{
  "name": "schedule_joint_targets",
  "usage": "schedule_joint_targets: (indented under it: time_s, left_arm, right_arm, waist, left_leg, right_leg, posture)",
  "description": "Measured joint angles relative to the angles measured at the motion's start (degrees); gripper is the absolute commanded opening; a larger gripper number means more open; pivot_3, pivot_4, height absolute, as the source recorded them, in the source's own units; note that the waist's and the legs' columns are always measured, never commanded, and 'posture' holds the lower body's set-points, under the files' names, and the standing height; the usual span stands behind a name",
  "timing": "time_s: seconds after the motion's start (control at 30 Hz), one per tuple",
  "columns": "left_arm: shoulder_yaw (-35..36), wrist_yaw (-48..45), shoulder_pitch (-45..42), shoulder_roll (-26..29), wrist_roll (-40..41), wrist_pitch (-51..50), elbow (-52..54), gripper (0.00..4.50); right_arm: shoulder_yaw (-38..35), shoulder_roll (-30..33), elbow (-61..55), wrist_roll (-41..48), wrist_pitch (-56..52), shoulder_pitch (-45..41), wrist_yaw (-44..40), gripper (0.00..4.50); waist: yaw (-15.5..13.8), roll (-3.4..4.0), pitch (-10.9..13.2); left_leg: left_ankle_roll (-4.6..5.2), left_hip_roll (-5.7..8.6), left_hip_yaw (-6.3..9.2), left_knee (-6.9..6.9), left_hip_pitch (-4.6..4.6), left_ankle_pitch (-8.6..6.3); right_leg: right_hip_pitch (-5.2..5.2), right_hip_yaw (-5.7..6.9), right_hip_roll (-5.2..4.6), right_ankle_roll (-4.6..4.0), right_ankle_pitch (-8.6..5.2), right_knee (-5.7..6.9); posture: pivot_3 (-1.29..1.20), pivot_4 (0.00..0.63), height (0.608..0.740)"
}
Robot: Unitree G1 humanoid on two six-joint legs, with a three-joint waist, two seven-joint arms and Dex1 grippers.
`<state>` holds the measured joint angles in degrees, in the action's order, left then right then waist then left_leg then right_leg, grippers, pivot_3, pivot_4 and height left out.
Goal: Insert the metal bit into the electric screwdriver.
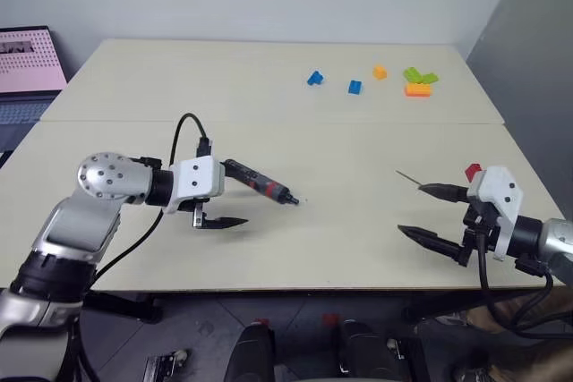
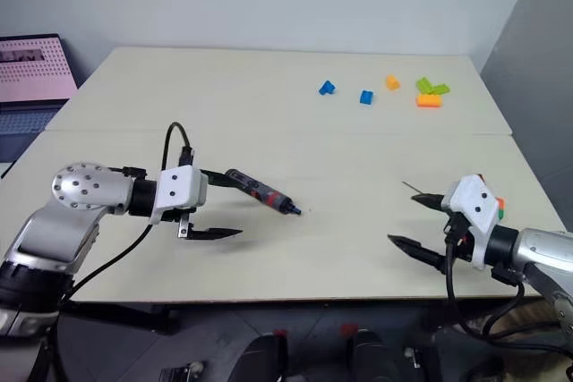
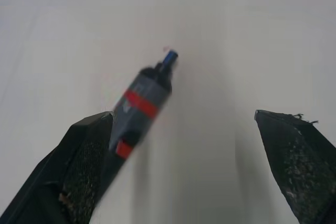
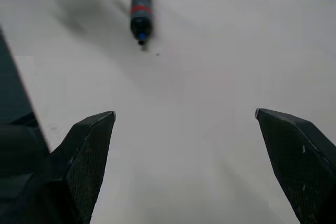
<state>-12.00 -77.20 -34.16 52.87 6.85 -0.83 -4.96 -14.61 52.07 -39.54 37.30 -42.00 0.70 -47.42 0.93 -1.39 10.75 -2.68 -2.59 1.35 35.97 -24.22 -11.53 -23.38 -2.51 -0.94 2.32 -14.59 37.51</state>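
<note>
The electric screwdriver (image 1: 260, 183), dark with a red band, lies flat on the table left of centre, its tip pointing right. My left gripper (image 1: 240, 196) stands open short of the screwdriver. Both fingers are still well above the table, so nothing is gripped. The metal bit (image 1: 407, 178), a thin grey rod, lies on the table at the right, just past the upper fingertip of my right gripper (image 1: 409, 209). That gripper is open and empty. The right wrist view shows the screwdriver (image 4: 140, 3) far ahead of the fingers.
Several small blue, orange and green bricks (image 1: 417, 89) sit at the table's far right. A laptop (image 1: 31, 60) stands off the far left corner. The table's right edge (image 1: 528, 167) runs close by my right arm.
</note>
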Motion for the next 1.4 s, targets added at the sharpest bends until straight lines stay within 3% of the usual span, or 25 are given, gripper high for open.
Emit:
schedule_joint_targets:
  time_s: [0.37, 0.63, 1.07, 1.2, 1.4]
  left_arm:
    - [-14.18, -10.19, -20.02, -11.28, -12.48, 12.93, -20.32, 4.5]
    - [-18.01, -10.12, -27.27, -17.65, -19.4, 22.2, -35.11, 4.5]
    - [-20.32, -4.7, -34.13, -27.34, -27.84, 26.08, -51.59, 4.5]
    - [-20.32, -3.77, -35.2, -28.61, -29.22, 26.63, -54.03, 3.87]
    - [-20.41, -3.44, -35.31, -29.0, -30.81, 28.82, -55.47, 2.56]
  right_arm:
    - [2.77, -1.26, -3.88, 3.41, -2.6, 0.92, 2.36, 4.49]
    - [-1.24, -1.23, -6.94, 6.22, -3.6, 3.95, 3.97, 4.49]
    - [-4.89, -1.21, -9.66, 8.65, -3.58, 8.47, 6.31, 4.49]
    - [-4.9, -1.21, -9.7, 8.7, -3.49, 9.05, 6.5, 4.5]
    - [-4.92, -1.03, -9.73, 8.72, -3.45, 9.33, 6.85, 4.5]
  waist:
    - [-0.61, -0.03, 0.01]
    - [-0.35, -0.04, 0.02]
    - [-0.42, -0.07, 0.03]
    - [-0.44, -0.07, 0.03]
    - [-0.44, -0.08, 0.02]
  left_leg:
    - [0.01, -0.02, 0.07, 0.06, -0.18, 0.0]
    - [0.01, -0.02, 0.09, 0.1, -0.15, 0.0]
    - [0.01, -0.01, 0.09, 0.13, -0.17, 0.0]
    - [0.01, -0.01, 0.1, 0.14, -0.12, 0.0]
    - [0.02, -0.01, 0.1, 0.17, 0.1, 0.01]
  right_leg:
    - [-0.12, 0.01, 0.14, 0.1, 0.03, 0.08]
    - [-0.11, -0.02, 0.16, 0.16, 0.06, 0.18]
    - [-0.11, -0.04, 0.17, 0.38, 0.19, 0.18]
    - [-0.07, -0.04, 0.17, 0.39, 0.19, 0.23]
    - [0.13, -0.06, 0.16, 0.14, 0.06, 0.26]
  posture:
    - [0.0, 0.15, 0.74]
    - [0.0, 0.15, 0.74]
    - [0.0, 0.15, 0.74]
    - [0.0, 0.15, 0.74]
    - [0.0, 0.15, 0.74]
